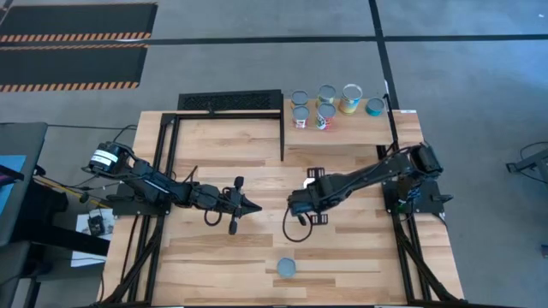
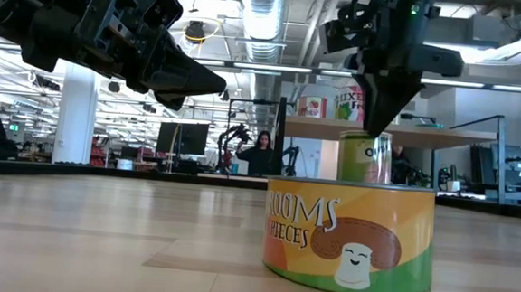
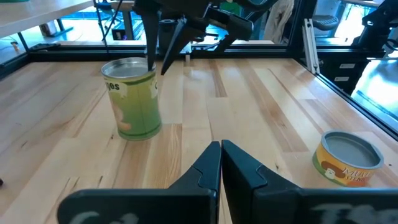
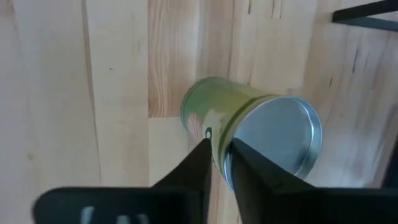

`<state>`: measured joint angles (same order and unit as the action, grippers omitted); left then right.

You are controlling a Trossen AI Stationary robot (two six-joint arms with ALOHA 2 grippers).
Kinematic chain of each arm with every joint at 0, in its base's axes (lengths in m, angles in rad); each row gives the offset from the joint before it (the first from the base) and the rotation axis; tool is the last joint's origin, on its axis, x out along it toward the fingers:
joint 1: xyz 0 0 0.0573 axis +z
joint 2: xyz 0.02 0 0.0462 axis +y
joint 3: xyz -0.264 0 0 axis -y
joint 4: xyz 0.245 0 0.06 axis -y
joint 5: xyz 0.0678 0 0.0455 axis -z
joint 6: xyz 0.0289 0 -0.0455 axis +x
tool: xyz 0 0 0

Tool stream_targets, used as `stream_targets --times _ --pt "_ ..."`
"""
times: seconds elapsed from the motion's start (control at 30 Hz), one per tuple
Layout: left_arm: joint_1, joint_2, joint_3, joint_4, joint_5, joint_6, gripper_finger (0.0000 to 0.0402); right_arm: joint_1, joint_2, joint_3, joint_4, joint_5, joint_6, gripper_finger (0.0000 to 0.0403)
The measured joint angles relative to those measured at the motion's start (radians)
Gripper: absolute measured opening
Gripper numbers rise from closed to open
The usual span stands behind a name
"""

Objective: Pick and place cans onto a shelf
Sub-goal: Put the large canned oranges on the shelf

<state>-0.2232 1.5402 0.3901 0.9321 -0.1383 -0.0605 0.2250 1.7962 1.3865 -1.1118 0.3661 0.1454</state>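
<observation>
Right gripper (image 4: 221, 155) pinched the rim of the green can (image 4: 249, 127), upright mid-table. Left gripper (image 3: 221, 163) hung closed, empty. Rigid, slick tin probably; a body grip looked safer.

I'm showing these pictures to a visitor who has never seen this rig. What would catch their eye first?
Probably the right pincer pinching the rim of an upright green can mid-table. Next, the squat mushroom can standing alone near the table's front edge, filling the low view. Then the row of cans already on the wooden shelf at the back right.
</observation>
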Motion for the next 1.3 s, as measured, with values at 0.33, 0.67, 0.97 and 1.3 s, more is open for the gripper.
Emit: stream_targets --times 0.33,0.67,0.97,1.3 --pt "0.000 0.000 0.000 0.000 0.000 0.000 0.0002 -0.026 0.000 0.000 -0.002 -0.023 0.003 0.0008" --pt "0.000 0.000 0.000 0.001 0.000 0.000 0.0002 -0.026 -0.062 0.012 0.018 -0.052 0.063 0.0005" --pt "0.000 0.000 0.000 0.003 0.000 -0.001 0.0002 -0.029 -0.127 0.015 -0.073 -0.058 0.140 0.0003" --pt "0.000 0.000 0.000 0.004 0.000 -0.002 0.0002 -0.035 -0.229 0.301 -0.460 -0.009 0.343 0.0002"
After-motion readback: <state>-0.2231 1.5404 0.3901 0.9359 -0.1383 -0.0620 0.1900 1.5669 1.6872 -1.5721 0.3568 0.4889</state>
